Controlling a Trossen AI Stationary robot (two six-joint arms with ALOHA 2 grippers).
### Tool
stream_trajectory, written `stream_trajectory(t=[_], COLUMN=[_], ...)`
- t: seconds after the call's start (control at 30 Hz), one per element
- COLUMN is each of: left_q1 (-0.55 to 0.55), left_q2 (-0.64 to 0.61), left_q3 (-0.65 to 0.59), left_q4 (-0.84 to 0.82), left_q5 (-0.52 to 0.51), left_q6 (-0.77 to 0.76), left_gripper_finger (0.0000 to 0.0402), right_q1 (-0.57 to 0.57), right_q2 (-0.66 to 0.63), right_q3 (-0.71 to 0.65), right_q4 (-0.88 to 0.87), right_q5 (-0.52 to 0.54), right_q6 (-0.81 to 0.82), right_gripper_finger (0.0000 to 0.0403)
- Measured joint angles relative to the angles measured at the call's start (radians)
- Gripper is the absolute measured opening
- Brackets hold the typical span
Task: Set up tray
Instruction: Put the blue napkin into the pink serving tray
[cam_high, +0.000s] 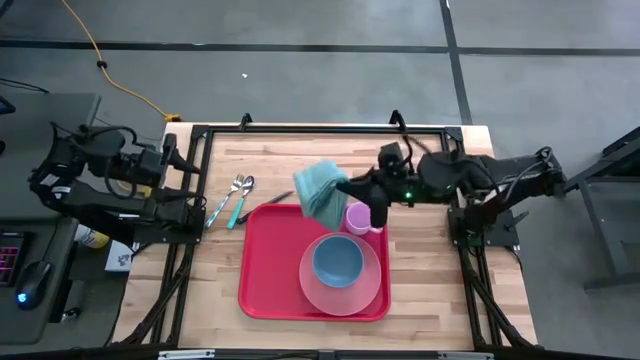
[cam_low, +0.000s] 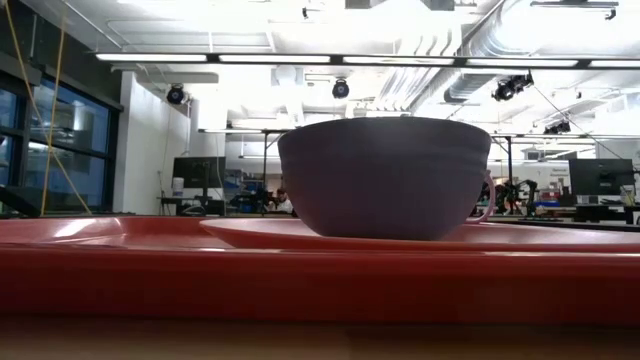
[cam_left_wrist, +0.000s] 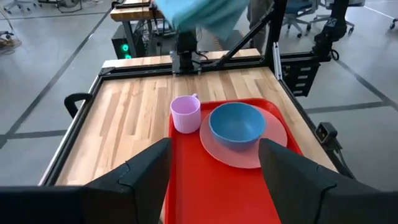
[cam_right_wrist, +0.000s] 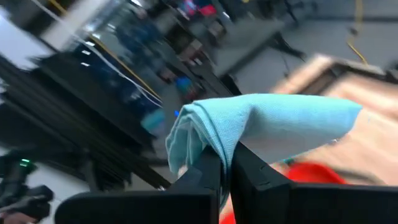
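Observation:
The red tray (cam_high: 268, 262) lies in the middle of the table and carries a round pink plate (cam_high: 368, 285) with a blue bowl (cam_high: 338, 260) on it and a lilac cup (cam_high: 358, 217) at its far side. My right gripper (cam_high: 345, 190) is above the tray's far edge, shut on a folded teal cloth (cam_high: 320, 192). That cloth also shows high up in the left wrist view (cam_left_wrist: 199, 12). My left gripper (cam_left_wrist: 214, 180) is open and waits at the table's left edge (cam_high: 190, 190), facing the tray (cam_left_wrist: 205, 180). My right gripper pinches the teal cloth between its two fingers at a bunched fold (cam_right_wrist: 208, 140), several layers thick. The fingers (cam_right_wrist: 205, 174) reach in roughly level from the table's right. The cloth is lifted clear of the table and tray, and its loose part (cam_right_wrist: 298, 121) spreads out beyond the fingertips.
Cutlery, including a teal-handled piece (cam_high: 236, 197), lies on the wood left of the tray. A black frame (cam_high: 300, 130) runs around the table. Bare wood (cam_high: 430, 280) shows right of the tray. In the low view the bowl (cam_low: 385, 175) fills the middle, above the tray's rim (cam_low: 320, 285).

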Motion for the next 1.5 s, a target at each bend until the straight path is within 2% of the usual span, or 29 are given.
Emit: stream_trajectory(t=[0.2,0.4,0.63,0.77,0.93,1.2,1.33,1.5], left_q1=[0.000,0.000,0.000,0.000,0.000,0.000,0.000,0.000], left_q2=[0.066,0.170,0.279,0.312,0.299,0.206,0.154,0.097], left_q3=[0.000,0.000,0.000,-0.001,-0.001,-0.001,-0.001,0.000], left_q4=[0.171,0.343,0.378,0.392,0.427,0.424,0.384,0.353], left_q5=[0.000,0.026,0.019,0.019,-0.009,-0.060,-0.072,-0.075], left_q6=[0.044,0.109,0.123,0.126,0.131,0.131,0.121,0.119], left_gripper_finger=[0.0273,0.0273,0.0273,0.0273,0.0273,0.0273,0.0273,0.0273], right_q1=[-0.026,-0.042,-0.049,-0.049,-0.061,-0.079,-0.081,-0.082], right_q2=[0.012,0.048,0.054,0.059,0.144,0.377,0.459,0.533], right_q3=[0.000,0.000,0.000,0.000,0.000,0.000,0.000,0.000], right_q4=[0.131,0.321,0.399,0.342,0.292,0.467,0.536,0.541], right_q5=[-0.062,-0.183,-0.216,-0.182,-0.163,-0.288,-0.313,-0.338], right_q6=[-0.100,-0.185,-0.229,-0.229,-0.169,-0.049,0.006,0.065], right_gripper_finger=[0.0000,0.0000,0.0000,0.0000,0.0000,0.0000,0.0000,0.0000])
